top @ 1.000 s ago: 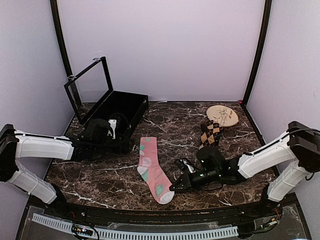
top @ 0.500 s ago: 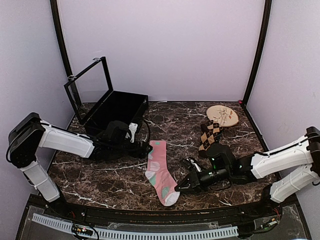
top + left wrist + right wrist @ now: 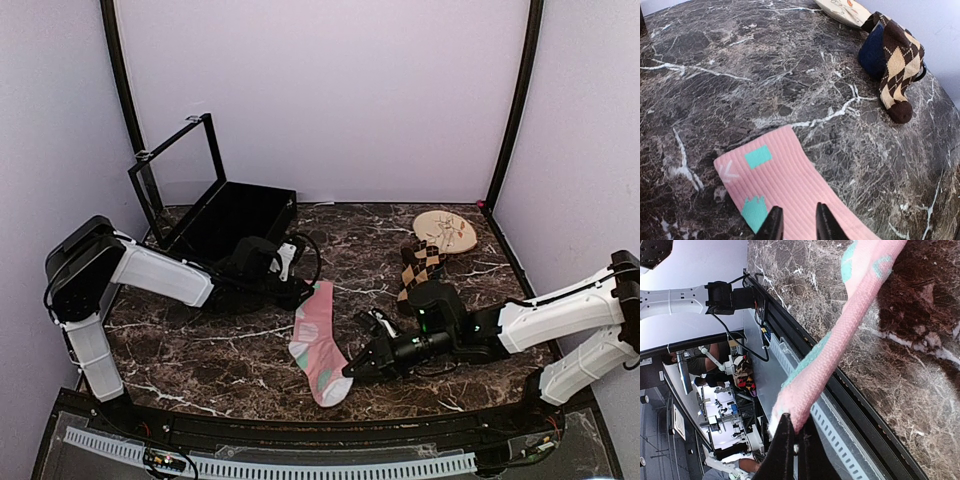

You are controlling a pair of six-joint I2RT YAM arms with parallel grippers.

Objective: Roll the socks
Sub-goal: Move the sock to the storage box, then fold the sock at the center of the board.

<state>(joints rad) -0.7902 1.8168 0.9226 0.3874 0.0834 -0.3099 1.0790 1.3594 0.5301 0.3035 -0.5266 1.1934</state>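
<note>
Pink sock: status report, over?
Right gripper shut on pink sock, toe end. Left gripper over cuff, jaws narrow, grip unclear. Sock unrolled. Argyle sock on mug, out of the way.

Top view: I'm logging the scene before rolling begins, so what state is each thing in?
pink sock: stretched out, toe end pinched.
argyle sock: draped over the mug, untouched.
mug: mostly covered by the argyle sock.
black box: lid open, standing up.
plate: lying flat.
right gripper: shut on the pink sock's toe end.
left gripper: fingers narrowly apart over the cuff end; grip unclear.
</note>
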